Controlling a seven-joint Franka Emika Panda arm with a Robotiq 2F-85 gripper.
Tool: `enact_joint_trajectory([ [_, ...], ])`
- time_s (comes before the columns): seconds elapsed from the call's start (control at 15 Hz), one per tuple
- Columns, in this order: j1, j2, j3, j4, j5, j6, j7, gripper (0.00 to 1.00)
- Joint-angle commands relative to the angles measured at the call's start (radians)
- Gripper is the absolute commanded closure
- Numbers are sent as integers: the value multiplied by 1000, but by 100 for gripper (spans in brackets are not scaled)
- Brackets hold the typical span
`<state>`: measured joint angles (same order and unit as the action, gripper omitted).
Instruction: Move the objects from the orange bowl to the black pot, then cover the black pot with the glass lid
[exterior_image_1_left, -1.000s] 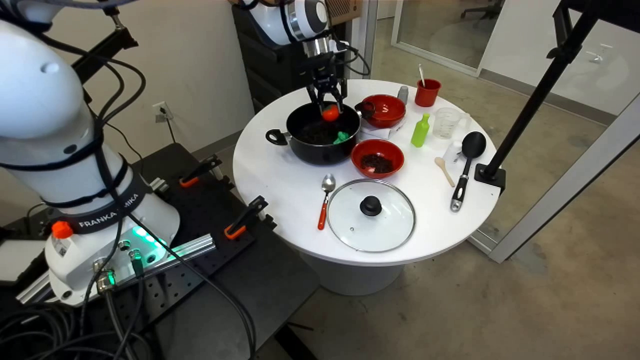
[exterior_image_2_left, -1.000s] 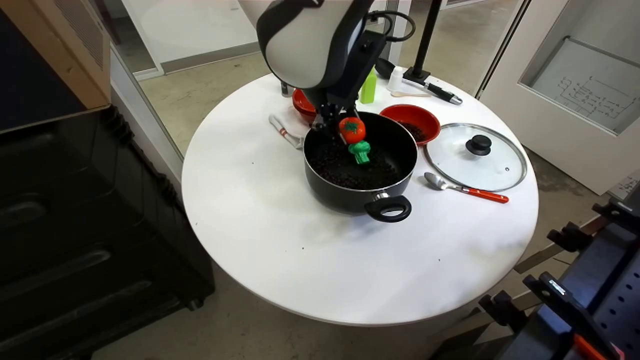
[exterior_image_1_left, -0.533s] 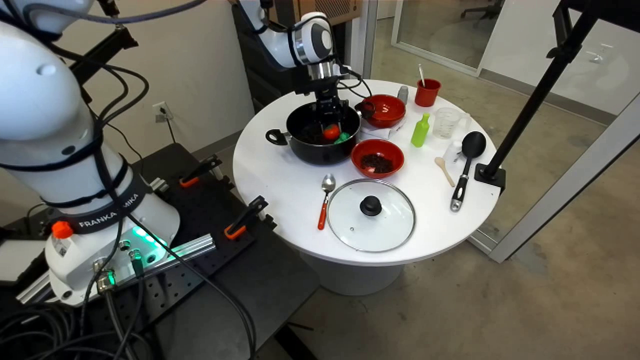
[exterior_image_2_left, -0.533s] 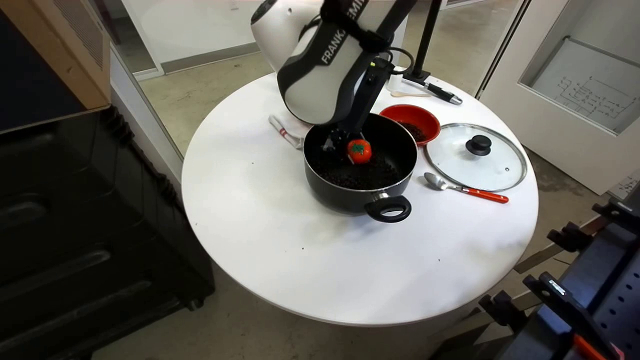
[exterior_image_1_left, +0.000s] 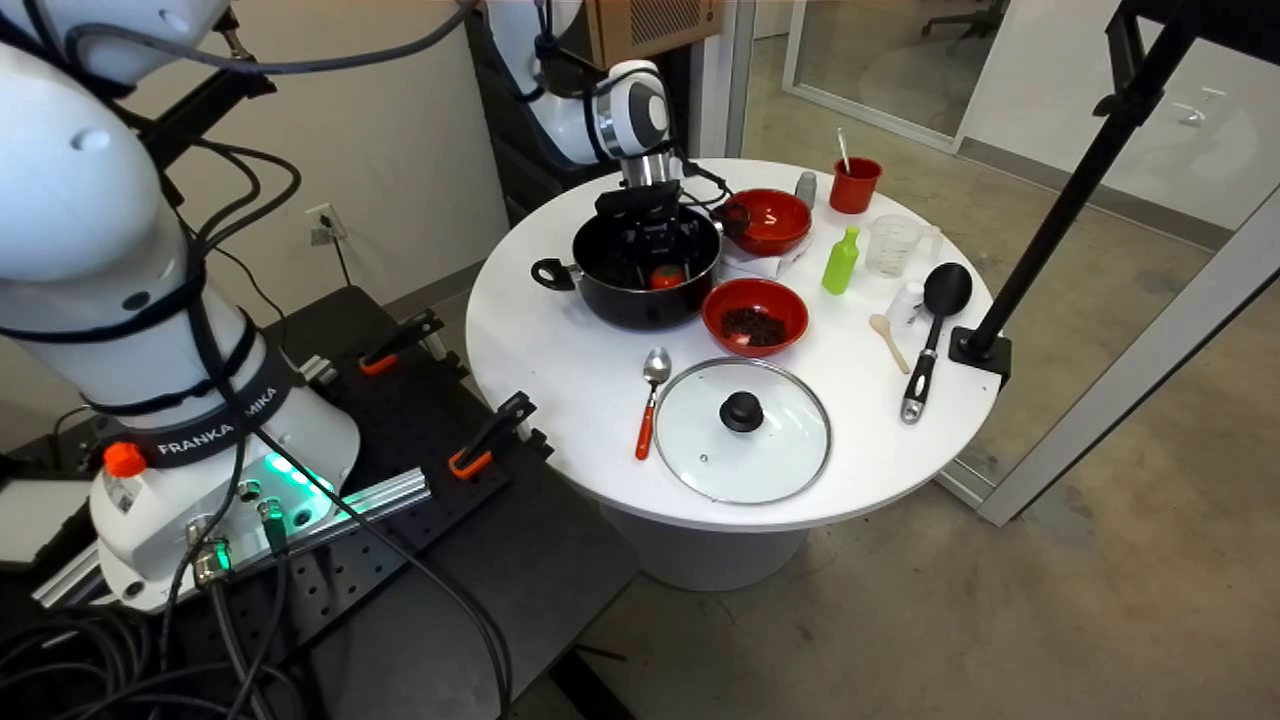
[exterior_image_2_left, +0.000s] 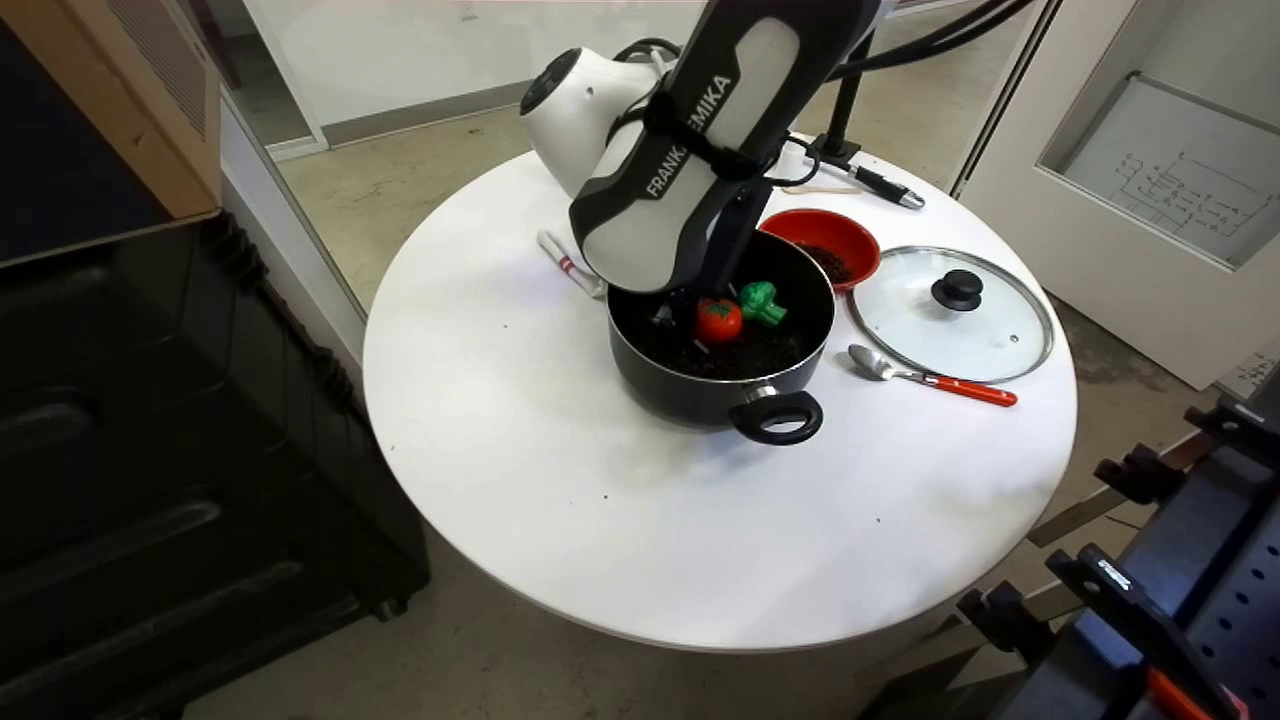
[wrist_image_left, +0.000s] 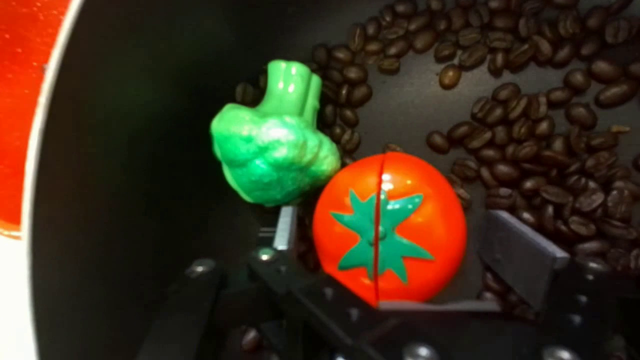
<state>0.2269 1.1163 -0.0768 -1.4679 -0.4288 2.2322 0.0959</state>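
The black pot (exterior_image_1_left: 640, 312) stands on the round table with coffee beans (wrist_image_left: 505, 170) on its bottom. Inside it my gripper (wrist_image_left: 403, 241) is open, its two fingers astride a toy tomato (wrist_image_left: 425, 220) with a gap on both sides. The tomato (exterior_image_2_left: 718, 321) rests low in the pot. Touching or nearly touching it is green toy broccoli (wrist_image_left: 275, 155). Flat on the table lies the glass lid (exterior_image_1_left: 742, 465), black knob up. Beside the pot, a reddish-orange bowl (exterior_image_1_left: 755, 290) holds dark beans. The arm hides much of the gripper in the second exterior view.
Another red bowl sits behind the pot's far handle, near a cloth (exterior_image_2_left: 568, 262). A spoon (exterior_image_1_left: 648, 405) lies beside the lid. A green bottle (exterior_image_1_left: 841, 262), a measuring cup (exterior_image_1_left: 890, 248), a black ladle (exterior_image_1_left: 930, 345) and a black post (exterior_image_1_left: 1060, 195) stand further off.
The arm has come down into the pot, bringing the tomato from above to low inside. The fingers have spread apart and let go of it.
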Motion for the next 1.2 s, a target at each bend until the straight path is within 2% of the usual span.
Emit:
enact_joint_trajectory([
  [0.0, 6, 19, -10, 26, 2, -6, -31, 0],
  [0.47, -27, -167, -5, -154, 11, -5, -58, 0],
  [1.13, -133, -503, 26, -418, 8, 10, -216, 0],
])
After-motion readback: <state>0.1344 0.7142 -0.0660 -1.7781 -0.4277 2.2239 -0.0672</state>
